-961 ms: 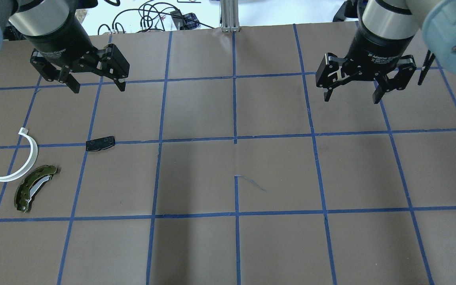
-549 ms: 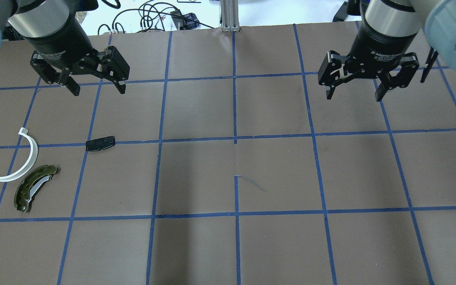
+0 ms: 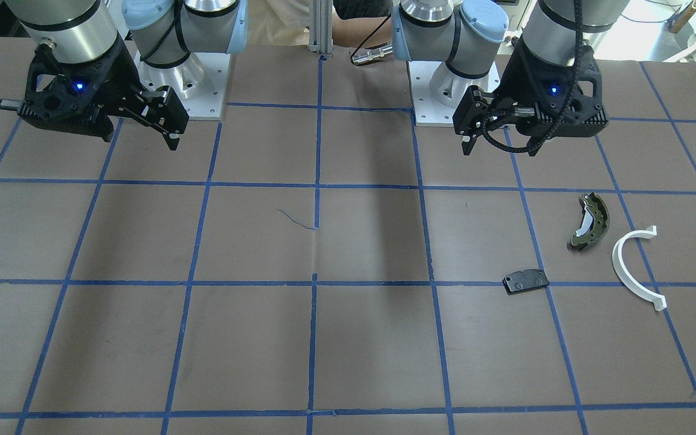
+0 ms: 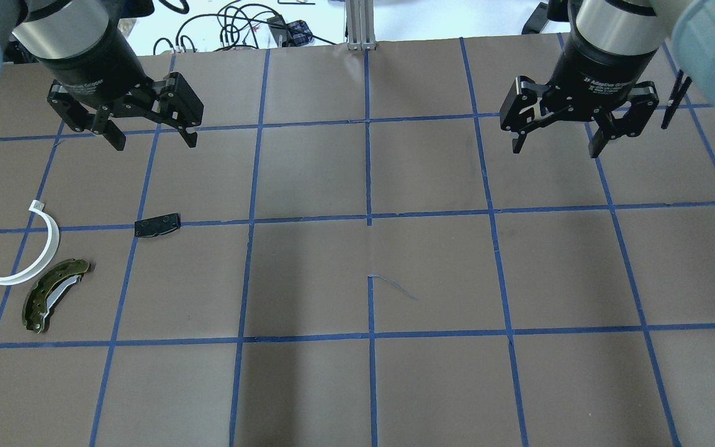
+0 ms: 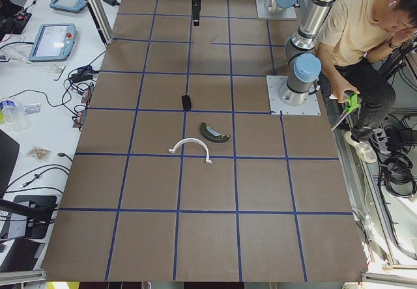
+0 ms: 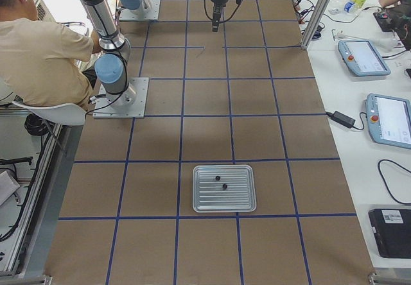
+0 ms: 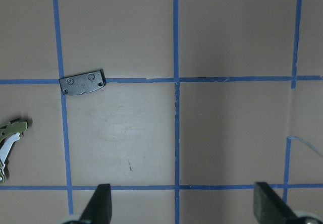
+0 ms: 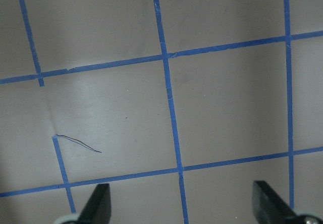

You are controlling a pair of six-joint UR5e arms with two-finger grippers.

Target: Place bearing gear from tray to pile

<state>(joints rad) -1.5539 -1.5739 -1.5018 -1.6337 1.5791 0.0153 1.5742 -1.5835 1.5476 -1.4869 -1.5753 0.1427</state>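
Right claw [image 4: 554, 151] has barely moved since 1 second ago, and the left claw [image 4: 154, 141] and the pile parts hold their places. Both claws hang released, jaws spread wide, nothing between them, well above the bench.

We find the tray [image 6: 239, 199] near the bench's right end, about midway between the robot's edge and the operators' edge. 2 small dark parts [image 6: 214, 178] sit in it, close together but apart. They are too small for us to tell which is the bearing gear.

The pile lies in the bench's left half: the olive brake shoe [image 4: 53, 295] just beside the white half-ring [image 4: 41, 248], and the black pad [image 4: 157, 225] a little nearer the bench's middle.

We judge the pick not yet begun, and the right claw looks the likelier one for it.

We expect the gear to be small, stiff and dense, probably smooth enough to slip. The tray floor looks ribbed, so it may roll or tilt when nudged. We would close squarely across its outer rim, fingertips low.
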